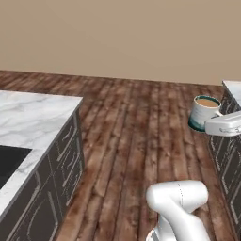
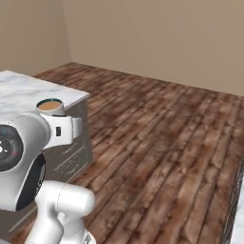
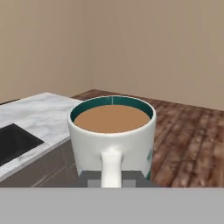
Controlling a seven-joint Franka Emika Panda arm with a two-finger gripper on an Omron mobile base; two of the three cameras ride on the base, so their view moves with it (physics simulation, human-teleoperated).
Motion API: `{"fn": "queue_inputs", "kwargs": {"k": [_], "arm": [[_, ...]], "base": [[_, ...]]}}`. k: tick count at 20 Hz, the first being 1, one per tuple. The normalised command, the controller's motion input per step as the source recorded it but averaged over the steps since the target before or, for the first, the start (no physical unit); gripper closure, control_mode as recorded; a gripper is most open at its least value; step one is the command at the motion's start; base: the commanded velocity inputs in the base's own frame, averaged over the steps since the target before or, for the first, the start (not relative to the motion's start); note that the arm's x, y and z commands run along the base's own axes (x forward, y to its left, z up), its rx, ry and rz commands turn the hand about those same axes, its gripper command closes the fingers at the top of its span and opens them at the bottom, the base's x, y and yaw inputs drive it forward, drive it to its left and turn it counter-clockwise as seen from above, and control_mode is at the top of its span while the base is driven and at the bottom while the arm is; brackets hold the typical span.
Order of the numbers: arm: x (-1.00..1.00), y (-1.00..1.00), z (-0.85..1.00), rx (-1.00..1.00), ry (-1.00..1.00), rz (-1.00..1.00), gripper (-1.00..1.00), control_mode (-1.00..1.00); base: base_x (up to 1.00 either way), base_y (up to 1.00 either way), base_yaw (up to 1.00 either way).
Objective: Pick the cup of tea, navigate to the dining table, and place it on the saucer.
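Currently, working left to right across the left base view: the marble-topped kitchen counter (image 1: 33,117) sits at the left edge, with one black inset sink (image 1: 9,162) cut into it and dark drawer fronts below. Bare wood floor (image 1: 136,141) fills the middle. At the right, the cup of tea (image 1: 203,113) is carried in the air above the floor, just beside a second dark cabinet (image 1: 230,155).

Grip: the gripper (image 3: 111,177) is closed nearly all the way, clamped on the cup's handle (image 3: 111,166). In the hand view the handle faces the camera and runs down between the finger tips. Holding by the handle looks deliberate: it keeps the cup upright, so the tea surface (image 3: 111,119) lies level and below the teal rim. No spill visible.

Position: the cup is clear of every surface, well apart from the counter in the left base view; the right base view puts it in front of the counter's corner (image 2: 71,97).

Judgement: pick is done, transit phase under way. No saucer is in sight, so placement cannot be set up yet.

Count: cup 1, handle 1, tables 0, sink 1, saucers 0, chairs 0.
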Motion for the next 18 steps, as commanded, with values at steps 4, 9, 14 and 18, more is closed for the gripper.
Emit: {"fn": "queue_inputs", "kwargs": {"k": [4, 9, 14, 18], "arm": [[0.00, 0.00, 0.00, 0.00, 0.00, 0.00, 1.00, 1.00], [0.00, 0.00, 0.00, 0.00, 0.00, 0.00, 1.00, 1.00], [0.00, 0.00, 0.00, 0.00, 0.00, 0.00, 1.00, 1.00], [0.00, 0.00, 0.00, 0.00, 0.00, 0.00, 1.00, 1.00]], "base": [[1.00, 0.00, 0.00], [1.00, 0.00, 0.08], [1.00, 0.02, 0.15], [1.00, 0.06, 0.22]]}}
